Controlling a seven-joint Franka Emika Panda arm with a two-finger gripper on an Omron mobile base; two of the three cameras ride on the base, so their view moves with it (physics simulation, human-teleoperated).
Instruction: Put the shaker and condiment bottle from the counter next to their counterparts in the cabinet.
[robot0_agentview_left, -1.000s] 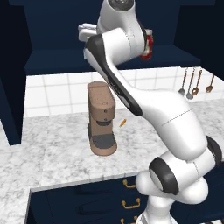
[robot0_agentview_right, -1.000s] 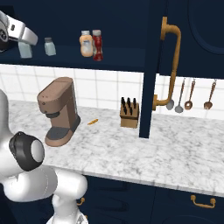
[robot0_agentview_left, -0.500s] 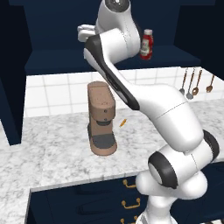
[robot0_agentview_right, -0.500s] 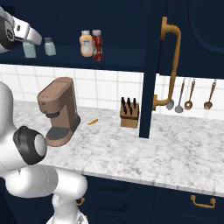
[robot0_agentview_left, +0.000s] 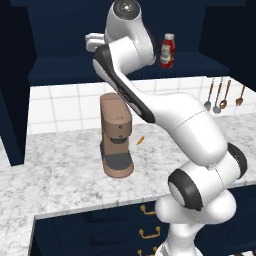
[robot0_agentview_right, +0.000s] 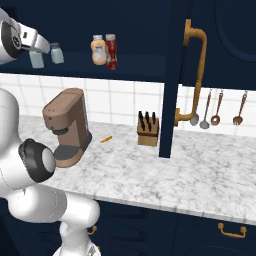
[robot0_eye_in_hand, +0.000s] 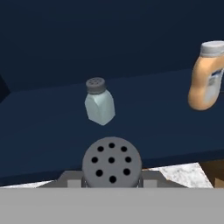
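My gripper (robot0_agentview_right: 36, 54) is shut on the shaker (robot0_agentview_right: 36, 61), holding it at the left end of the cabinet shelf (robot0_agentview_right: 140, 70). Whether its base touches the shelf I cannot tell. Its twin shaker (robot0_agentview_right: 57, 52) stands just to its right. In the hand view the held shaker's perforated grey cap (robot0_eye_in_hand: 112, 164) sits between my fingers, with the twin (robot0_eye_in_hand: 99, 106) just beyond and the orange-tan bottle (robot0_eye_in_hand: 206, 76) at right. Further along the shelf the red condiment bottle (robot0_agentview_right: 111, 51) stands beside the orange-tan bottle (robot0_agentview_right: 98, 50). The red bottle (robot0_agentview_left: 167, 50) also appears past my arm.
A brown coffee machine (robot0_agentview_right: 67, 125) stands on the marbled counter (robot0_agentview_right: 150, 170) below the shelf, with a small orange item (robot0_agentview_right: 105, 139) beside it. A knife block (robot0_agentview_right: 148, 131) sits against the tiles. Utensils (robot0_agentview_right: 215, 110) hang at right past a navy cabinet post (robot0_agentview_right: 167, 100).
My hand has carried the shaker a little further along the shelf toward its twin. The arm has swung off the red bottle in the left base view.
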